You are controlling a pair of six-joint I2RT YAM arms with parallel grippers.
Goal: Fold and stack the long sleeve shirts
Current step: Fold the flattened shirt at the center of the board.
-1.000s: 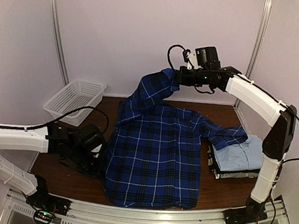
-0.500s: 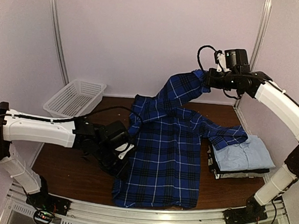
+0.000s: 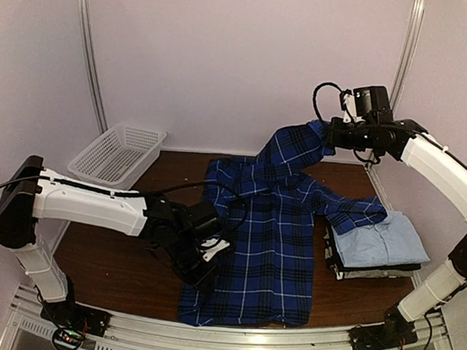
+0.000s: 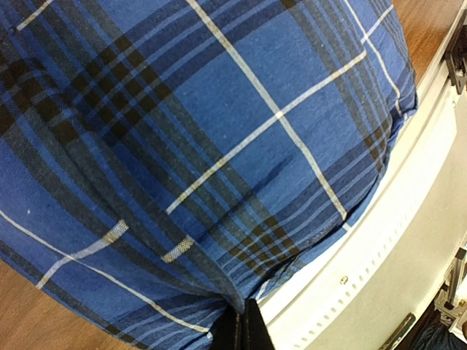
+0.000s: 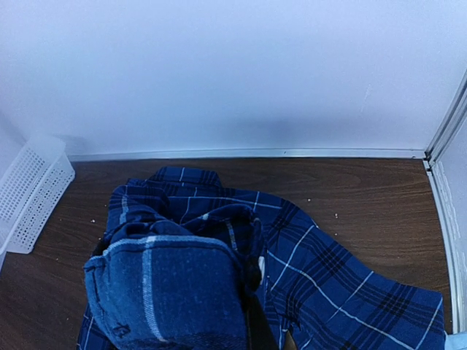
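A dark blue-and-black plaid shirt (image 3: 273,234) lies spread on the brown table, its left side folded inward. My left gripper (image 3: 210,263) is shut on the shirt's left lower edge (image 4: 219,292), near the table's front. My right gripper (image 3: 326,138) is shut on the shirt's left sleeve (image 5: 168,292), holding it up in the air above the table's back. The shirt's other sleeve (image 3: 351,211) drapes onto a stack of folded shirts (image 3: 372,249) at the right, with a light blue one on top.
A white lattice basket (image 3: 116,156) stands at the back left on the table. The white front rail (image 4: 379,240) runs right beside my left gripper. Walls close in the back and both sides.
My left gripper has dragged the shirt's left edge rightward across the table, folding it inward. My right gripper has carried the sleeve to the right and a little lower.
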